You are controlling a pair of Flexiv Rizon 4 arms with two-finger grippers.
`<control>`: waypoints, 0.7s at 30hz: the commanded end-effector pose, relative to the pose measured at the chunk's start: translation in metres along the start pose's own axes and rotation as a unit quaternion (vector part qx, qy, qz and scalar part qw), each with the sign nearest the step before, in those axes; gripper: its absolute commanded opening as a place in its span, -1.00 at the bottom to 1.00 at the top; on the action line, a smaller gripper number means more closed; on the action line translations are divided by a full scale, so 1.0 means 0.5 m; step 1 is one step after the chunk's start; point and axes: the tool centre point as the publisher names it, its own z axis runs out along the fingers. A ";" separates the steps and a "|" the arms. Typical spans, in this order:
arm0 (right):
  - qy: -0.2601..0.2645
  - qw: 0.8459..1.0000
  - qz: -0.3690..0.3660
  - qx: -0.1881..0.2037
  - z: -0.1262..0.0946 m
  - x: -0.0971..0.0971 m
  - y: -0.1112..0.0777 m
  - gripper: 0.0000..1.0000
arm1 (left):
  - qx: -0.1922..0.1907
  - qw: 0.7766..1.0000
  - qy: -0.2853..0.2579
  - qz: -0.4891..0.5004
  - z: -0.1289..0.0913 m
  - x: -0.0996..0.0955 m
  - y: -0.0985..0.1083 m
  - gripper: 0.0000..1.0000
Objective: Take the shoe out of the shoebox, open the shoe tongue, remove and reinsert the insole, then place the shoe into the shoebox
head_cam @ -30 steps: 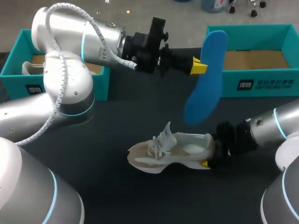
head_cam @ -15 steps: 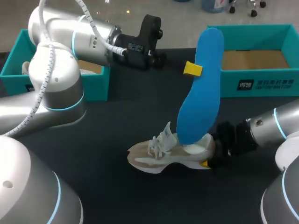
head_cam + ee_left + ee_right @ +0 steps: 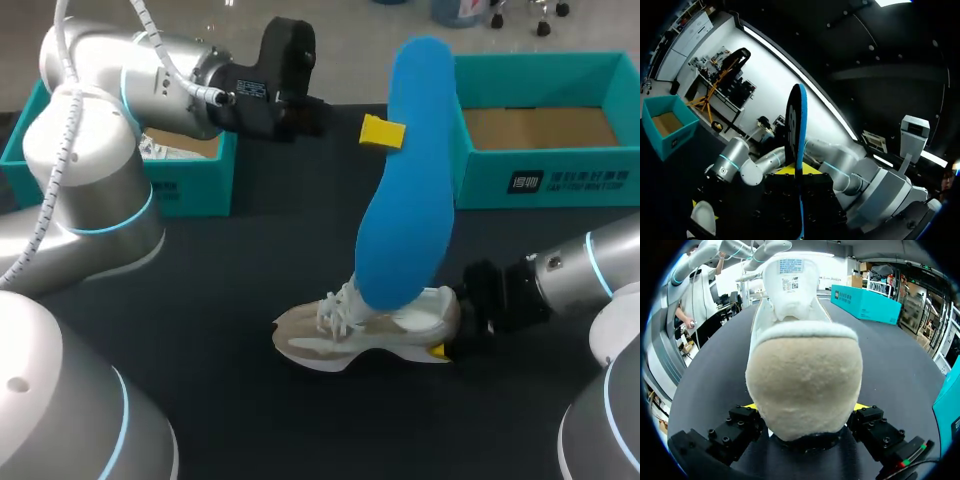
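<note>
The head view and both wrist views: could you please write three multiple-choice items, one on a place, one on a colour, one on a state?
1. Where is the shoe? A on the table; B in the air; C on the floor.
2. The insole's colour? A white; B blue; C red.
3. The left gripper is? A open, empty; B shut on the shoe; C shut on the insole.
Answers: 1A, its sole rests on the table, heel in the right gripper; 2B, plainly blue; 3C, its fingers clamp the upright insole.
</note>
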 end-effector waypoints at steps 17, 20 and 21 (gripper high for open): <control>0.000 1.000 0.000 0.000 0.003 0.000 -0.001 -1.00 | 0.030 0.999 -0.021 0.007 -0.028 0.021 0.006 -1.00; 0.000 1.000 0.000 0.000 0.003 0.000 -0.001 -1.00 | 0.030 0.999 -0.021 0.007 -0.028 0.021 0.006 -1.00; 0.000 1.000 0.000 0.000 0.003 0.000 -0.001 -1.00 | 0.030 0.999 -0.021 0.007 -0.028 0.021 0.006 -1.00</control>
